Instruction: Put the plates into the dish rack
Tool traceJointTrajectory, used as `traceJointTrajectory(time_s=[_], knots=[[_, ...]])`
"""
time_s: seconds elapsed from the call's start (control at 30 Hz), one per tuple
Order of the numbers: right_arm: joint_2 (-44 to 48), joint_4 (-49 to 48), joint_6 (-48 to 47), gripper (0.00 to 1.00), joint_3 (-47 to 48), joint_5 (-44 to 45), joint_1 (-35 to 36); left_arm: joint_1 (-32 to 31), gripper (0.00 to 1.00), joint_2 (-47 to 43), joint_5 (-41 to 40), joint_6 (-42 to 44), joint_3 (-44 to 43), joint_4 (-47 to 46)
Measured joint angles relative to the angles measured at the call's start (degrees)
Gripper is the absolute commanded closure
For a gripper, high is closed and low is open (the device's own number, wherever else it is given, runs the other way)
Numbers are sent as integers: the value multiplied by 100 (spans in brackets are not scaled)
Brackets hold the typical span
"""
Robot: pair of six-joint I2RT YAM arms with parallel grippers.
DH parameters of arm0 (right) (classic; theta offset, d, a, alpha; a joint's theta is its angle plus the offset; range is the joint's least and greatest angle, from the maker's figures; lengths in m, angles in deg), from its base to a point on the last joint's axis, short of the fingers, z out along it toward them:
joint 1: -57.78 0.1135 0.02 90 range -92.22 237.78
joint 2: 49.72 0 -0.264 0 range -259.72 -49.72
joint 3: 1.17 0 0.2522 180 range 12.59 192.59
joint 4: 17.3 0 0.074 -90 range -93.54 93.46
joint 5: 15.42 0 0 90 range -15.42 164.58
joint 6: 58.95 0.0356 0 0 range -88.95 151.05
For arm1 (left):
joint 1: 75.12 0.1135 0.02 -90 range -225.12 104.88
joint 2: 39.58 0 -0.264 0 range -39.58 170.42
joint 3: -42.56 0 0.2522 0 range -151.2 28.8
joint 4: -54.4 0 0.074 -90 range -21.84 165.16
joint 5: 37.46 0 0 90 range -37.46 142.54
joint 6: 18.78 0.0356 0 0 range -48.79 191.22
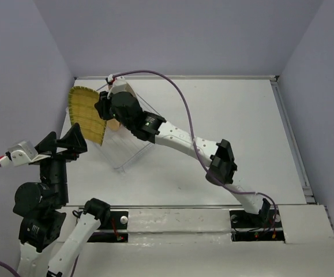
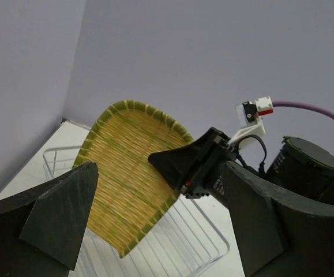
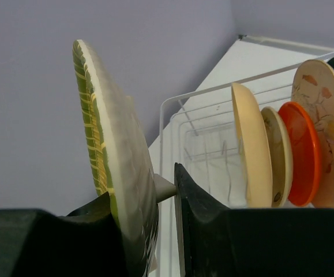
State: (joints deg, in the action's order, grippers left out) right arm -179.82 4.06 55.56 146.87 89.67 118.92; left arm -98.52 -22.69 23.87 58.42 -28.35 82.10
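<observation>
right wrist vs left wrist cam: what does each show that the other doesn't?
Only right wrist: a cream plate and an orange-red plate among those standing in the dish rack, and the yellow woven plate seen edge-on. Only left wrist: that plate's woven face and the open, empty left gripper. Both: the yellow plate, the right gripper clamped on it, and the white wire rack.
</observation>
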Motion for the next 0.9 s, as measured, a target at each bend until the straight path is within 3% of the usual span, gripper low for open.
traceJointTrajectory(time_s=[0.1, 0.23, 0.43, 0.9], knots=[[-629, -48, -470, 93, 619, 754, 173, -4, 1, -96, -11, 2, 251, -9], [-1099, -520, -1250, 93, 748, 1652, 302, -37, 1, -197, -15, -7, 470, -146], [-1794, -1434, -2151, 93, 1226, 2483, 339, -94, 1, -494, -31, -144, 800, -531], [-2527, -3117, -3071, 93, 1602, 3108, 345, -81, 1, -590, 50, -413, 1578, -1163]])
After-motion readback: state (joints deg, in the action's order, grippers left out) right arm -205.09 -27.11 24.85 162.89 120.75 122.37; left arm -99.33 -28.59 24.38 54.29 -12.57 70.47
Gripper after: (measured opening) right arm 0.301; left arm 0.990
